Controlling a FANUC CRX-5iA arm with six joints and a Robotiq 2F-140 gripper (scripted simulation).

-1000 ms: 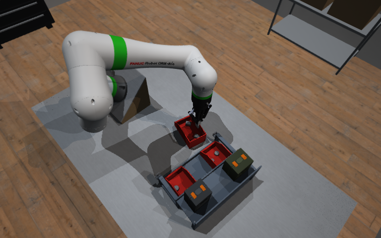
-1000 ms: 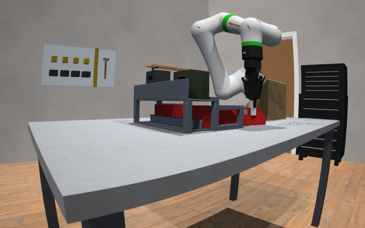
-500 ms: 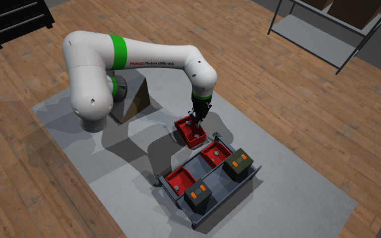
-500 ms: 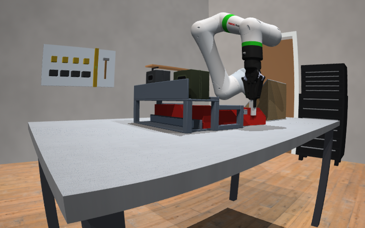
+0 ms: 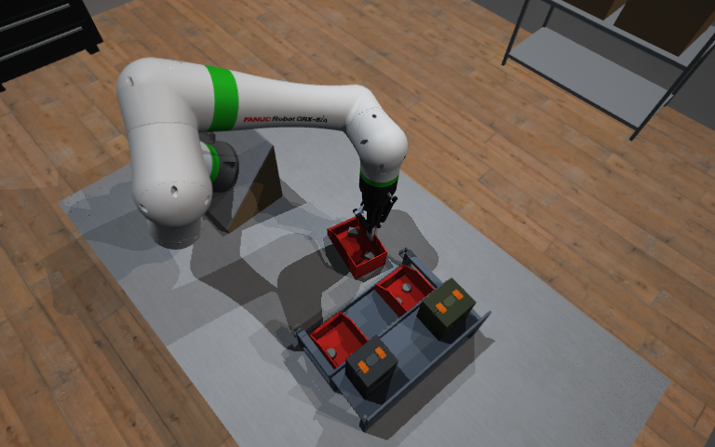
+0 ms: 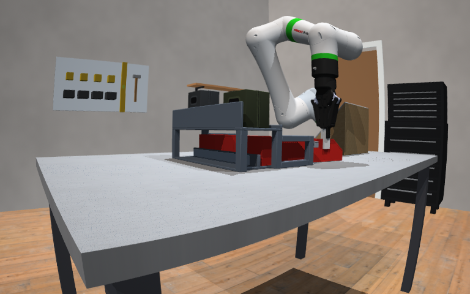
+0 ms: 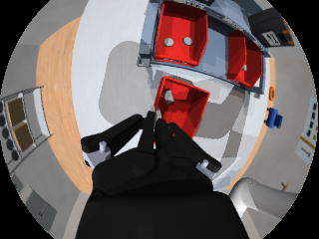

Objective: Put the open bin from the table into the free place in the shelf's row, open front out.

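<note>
Lifting the bin (image 5: 370, 264) (image 6: 334, 152) (image 7: 186, 103) may tilt it, because your gripper (image 5: 371, 233) (image 6: 325, 138) (image 7: 154, 112) apparently pinches only one side wall.

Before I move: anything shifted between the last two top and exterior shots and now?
Nothing visibly changed. No move, no new hold, no release. The fingers are closed on a side wall of the table bin, same as before. That bin, the arm and the shelf stayed put.
</note>
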